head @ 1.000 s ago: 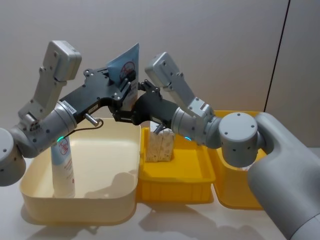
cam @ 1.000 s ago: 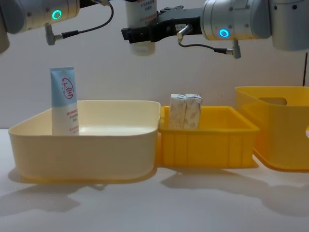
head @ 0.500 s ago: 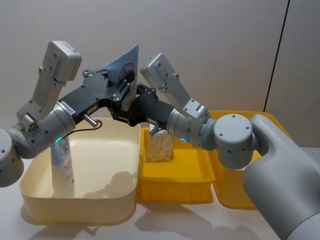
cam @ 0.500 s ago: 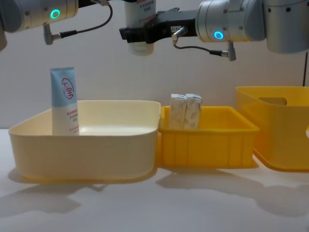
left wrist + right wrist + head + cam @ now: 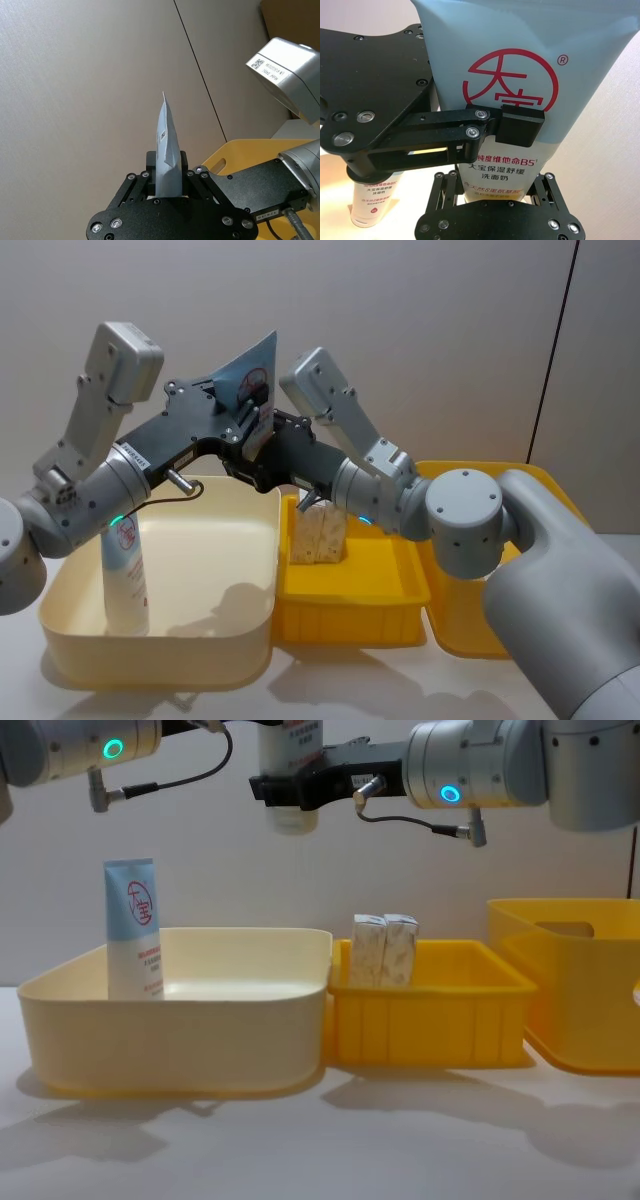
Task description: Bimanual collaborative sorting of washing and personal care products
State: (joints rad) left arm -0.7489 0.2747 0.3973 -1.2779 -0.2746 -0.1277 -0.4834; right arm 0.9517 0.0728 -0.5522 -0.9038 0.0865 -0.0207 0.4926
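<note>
I'm holding the tube [image 5: 248, 375] up at the upper centre of the head view with one gripper clamped on it and the other closing, left gripper [image 5: 167, 186] at the middle, where blue meets white, right gripper [image 5: 496, 197] on the firmer white body, where I'm judging the light, slick plastic grips best.

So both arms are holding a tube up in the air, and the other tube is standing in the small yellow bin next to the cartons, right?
Not quite. The other tube stands in the cream tray, as the chest view shows. The cartons sit alone in the small yellow bin. Only the left gripper grips the raised tube; the right gripper is still closing on it.
</note>
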